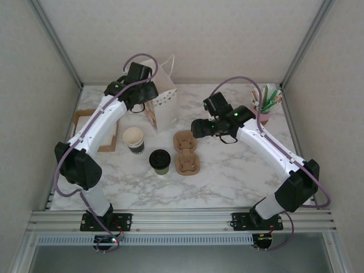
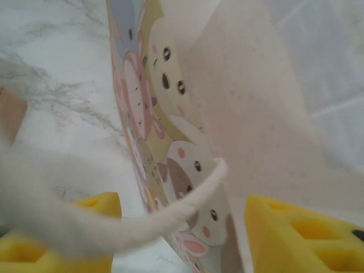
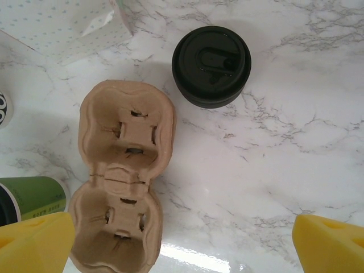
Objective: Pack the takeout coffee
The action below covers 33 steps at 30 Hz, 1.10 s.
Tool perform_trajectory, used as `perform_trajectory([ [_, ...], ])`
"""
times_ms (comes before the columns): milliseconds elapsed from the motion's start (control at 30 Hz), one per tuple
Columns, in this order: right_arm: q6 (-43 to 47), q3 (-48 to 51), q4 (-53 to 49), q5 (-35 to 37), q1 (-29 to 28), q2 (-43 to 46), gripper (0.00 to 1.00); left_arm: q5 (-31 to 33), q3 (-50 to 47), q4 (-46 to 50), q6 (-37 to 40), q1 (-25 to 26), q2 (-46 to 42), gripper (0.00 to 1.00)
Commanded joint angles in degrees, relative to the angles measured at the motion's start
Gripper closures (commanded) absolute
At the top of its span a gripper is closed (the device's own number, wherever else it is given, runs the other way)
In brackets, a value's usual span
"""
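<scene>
The takeout coffee [image 1: 160,161], a dark green cup with a black lid [image 3: 211,65], stands on the marble table near the front middle. My right gripper [image 1: 197,128] hovers open over the brown two-cup carrier [image 3: 125,182]; its yellow fingertips [image 3: 333,244] stand wide apart, and the coffee is beyond them, untouched. My left gripper [image 1: 145,92] is at the rim of the patterned paper bag [image 1: 163,91]. The bag's cartoon-printed wall [image 2: 170,114] and its white cord handle [image 2: 187,199] lie between the spread yellow fingers [image 2: 301,233], which are not pressing on them.
A lidless stack of black-and-white cups [image 1: 133,139] stands left of the coffee, beside the carrier [image 1: 186,152]. A pink holder with stirrers [image 1: 264,107] sits at the back right. A flat brown cardboard piece [image 1: 85,122] lies at the left edge. Walls close in on both sides.
</scene>
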<state>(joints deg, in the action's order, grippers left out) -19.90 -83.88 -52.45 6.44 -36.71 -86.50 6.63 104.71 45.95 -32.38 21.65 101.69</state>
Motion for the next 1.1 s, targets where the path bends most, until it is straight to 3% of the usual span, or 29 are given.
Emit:
perform_trajectory([
  [0, 0.69, -0.92, 0.59, 0.86, 0.57, -0.20, 0.01, 2.46, 2.78, 3.07, 0.14, 0.05, 1.36, 0.52],
  [100, 1.00, -0.67, 0.59, 0.97, 0.80, 0.34, 0.01, 2.77, 2.55, 2.12, -0.91, 0.06, 0.85, 0.70],
  [367, 0.89, 0.16, 0.24, 2.40, 1.47, 2.92, 0.01, 3.44, 6.28, -1.98, -1.81, -0.04, -0.43, 0.99],
  [600, -1.00, 0.15, -1.50, 6.92, 1.79, 6.39, 0.01, 0.84, 13.88, -0.37, -0.64, 2.37, -0.32, 1.00],
  [767, -3.82, 0.96, -2.33, 14.27, 1.97, 10.83, 0.01, 2.61, 20.56, 2.52, -0.14, 7.88, -0.21, 1.00],
  [1067, -10.45, 2.49, -6.86, 30.64, 2.52, 21.21, 0.01, -1.71, 23.18, -0.15, -3.42, 18.45, 1.75, 1.00],
])
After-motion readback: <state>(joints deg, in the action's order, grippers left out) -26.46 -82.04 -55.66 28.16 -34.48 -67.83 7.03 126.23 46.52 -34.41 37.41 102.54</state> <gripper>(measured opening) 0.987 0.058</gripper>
